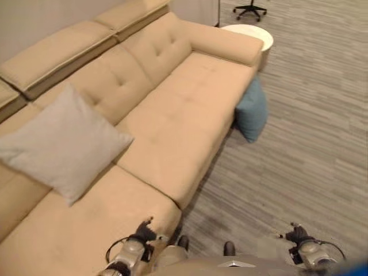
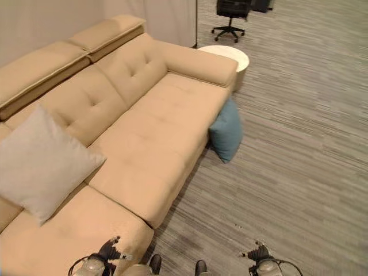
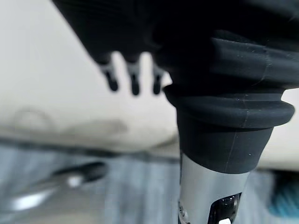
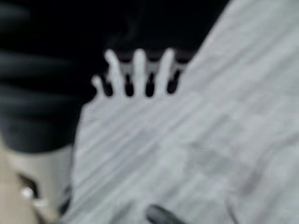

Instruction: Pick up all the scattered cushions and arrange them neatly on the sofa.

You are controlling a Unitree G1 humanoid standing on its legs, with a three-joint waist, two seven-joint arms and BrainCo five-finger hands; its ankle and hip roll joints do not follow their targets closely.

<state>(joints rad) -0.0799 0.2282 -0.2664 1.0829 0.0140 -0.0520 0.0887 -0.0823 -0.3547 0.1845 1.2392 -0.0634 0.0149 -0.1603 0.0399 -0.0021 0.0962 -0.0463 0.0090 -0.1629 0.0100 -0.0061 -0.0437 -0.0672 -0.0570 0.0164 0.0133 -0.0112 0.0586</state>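
Note:
A light grey cushion (image 1: 63, 144) leans against the backrest at the left part of the beige sofa (image 1: 172, 126). A blue cushion (image 1: 252, 112) stands on the carpet, propped against the sofa's front near its far armrest. My left hand (image 1: 142, 232) hangs low over the near corner of the seat, its fingers (image 3: 134, 79) straight and holding nothing. My right hand (image 1: 297, 233) hangs over the carpet at the lower right, its fingers (image 4: 139, 70) spread and straight, also holding nothing. Both hands are far from the blue cushion.
A round white side table (image 1: 253, 33) stands just beyond the sofa's far armrest. A black office chair (image 2: 230, 11) is farther back. Striped grey carpet (image 1: 305, 149) stretches to the right of the sofa.

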